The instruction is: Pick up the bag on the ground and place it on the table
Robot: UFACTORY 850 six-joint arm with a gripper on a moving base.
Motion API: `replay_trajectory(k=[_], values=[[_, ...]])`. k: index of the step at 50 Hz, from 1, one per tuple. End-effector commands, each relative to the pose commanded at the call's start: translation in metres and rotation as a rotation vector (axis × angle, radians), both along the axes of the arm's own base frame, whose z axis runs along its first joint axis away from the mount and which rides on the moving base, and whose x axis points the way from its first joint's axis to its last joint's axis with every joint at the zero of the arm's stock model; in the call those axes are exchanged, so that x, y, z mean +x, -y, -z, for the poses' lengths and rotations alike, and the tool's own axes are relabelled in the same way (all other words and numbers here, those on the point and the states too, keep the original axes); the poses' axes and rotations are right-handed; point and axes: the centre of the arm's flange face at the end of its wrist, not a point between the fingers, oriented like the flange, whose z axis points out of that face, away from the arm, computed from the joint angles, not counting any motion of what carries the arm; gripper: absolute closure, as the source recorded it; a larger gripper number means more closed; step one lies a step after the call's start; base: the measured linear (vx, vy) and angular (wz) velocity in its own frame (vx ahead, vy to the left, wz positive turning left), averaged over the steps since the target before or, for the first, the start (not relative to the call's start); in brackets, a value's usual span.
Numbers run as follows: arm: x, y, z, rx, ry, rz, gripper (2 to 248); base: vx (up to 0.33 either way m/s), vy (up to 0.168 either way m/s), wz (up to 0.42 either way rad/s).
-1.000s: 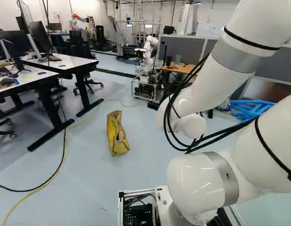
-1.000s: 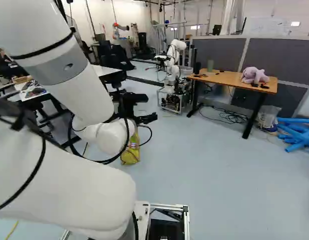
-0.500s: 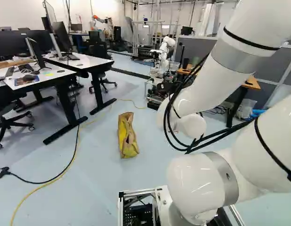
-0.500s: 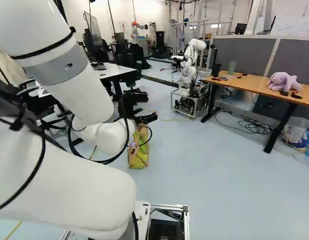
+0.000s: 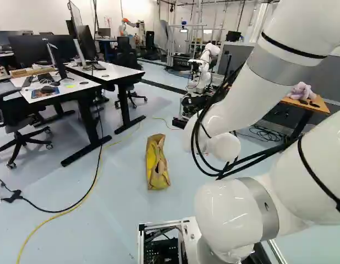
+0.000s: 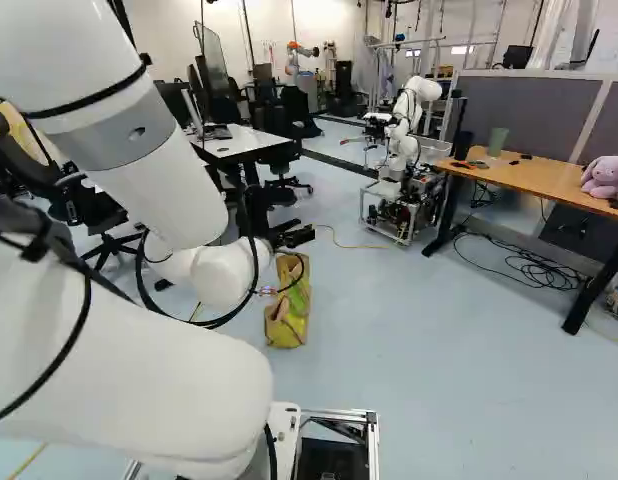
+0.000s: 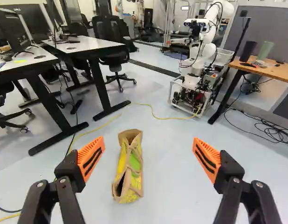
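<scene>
The gripper shows in the right base view as black parts beyond the arm's white wrist. In the wrist view the gripper stands wide open, orange pads apart, nothing held. A yellow and brown bag lies on the floor ahead, seen through the gap and nearer the finger on the white desks' side. The same bag is left of the arm in the left base view. A wooden table stands at the right of the right base view; white desks are at the left of the left base view.
Another robot on a wheeled frame stands beyond the bag, beside the wooden table. A yellow cable and a black cable cross the floor near the desks. Office chairs stand by the desks. More cables lie under the wooden table.
The base has turned left: the whole scene has slid rightward in both base views. My arm keeps its pose over its lowest joint. The bag has not moved on the floor.
</scene>
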Motion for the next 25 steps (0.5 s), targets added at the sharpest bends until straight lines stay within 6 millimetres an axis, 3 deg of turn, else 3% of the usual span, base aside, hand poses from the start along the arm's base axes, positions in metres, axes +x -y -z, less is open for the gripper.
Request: replay_trajectory(k=[25], values=[[0.0000,0.0000,0.0000,0.000,0.000,0.000,3,0.146,0.002,-0.002]])
